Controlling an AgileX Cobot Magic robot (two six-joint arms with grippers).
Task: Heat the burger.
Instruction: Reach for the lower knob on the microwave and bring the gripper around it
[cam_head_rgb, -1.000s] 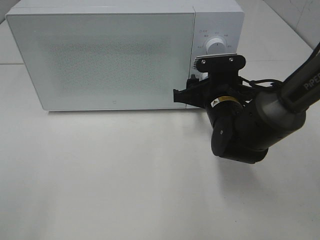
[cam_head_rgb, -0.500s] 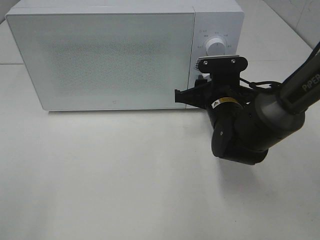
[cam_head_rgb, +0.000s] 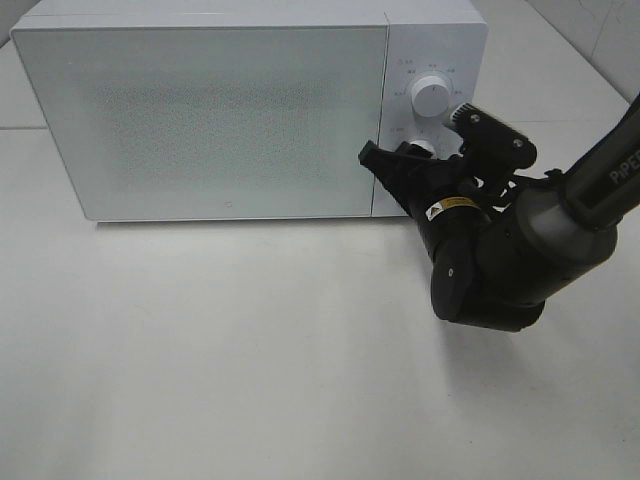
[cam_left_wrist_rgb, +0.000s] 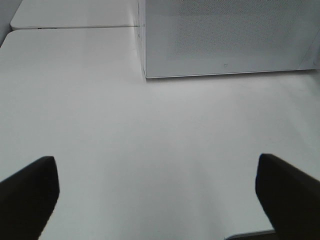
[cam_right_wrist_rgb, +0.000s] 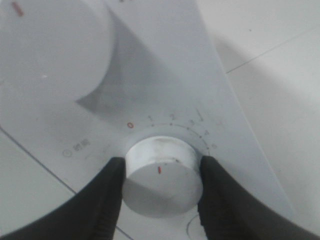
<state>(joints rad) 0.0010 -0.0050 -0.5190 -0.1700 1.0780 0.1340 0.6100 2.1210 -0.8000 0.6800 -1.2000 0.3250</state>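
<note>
Right wrist view: my right gripper (cam_right_wrist_rgb: 161, 167) pinches lower timer knob (cam_right_wrist_rgb: 160, 187), one finger on each side, turning it to set heating time. Door of microwave (cam_head_rgb: 200, 110) is shut. No burger in view; likely inside. My left gripper (cam_left_wrist_rgb: 155, 165) is spread wide, parked over table (cam_left_wrist_rgb: 150, 125), clear of work.

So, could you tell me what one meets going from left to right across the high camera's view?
Microwave door → upper dial → the right arm's bulky black joint. The right gripper, shut on the lower dial, lines up with the upper dial left to right, so I leave both out.
</note>
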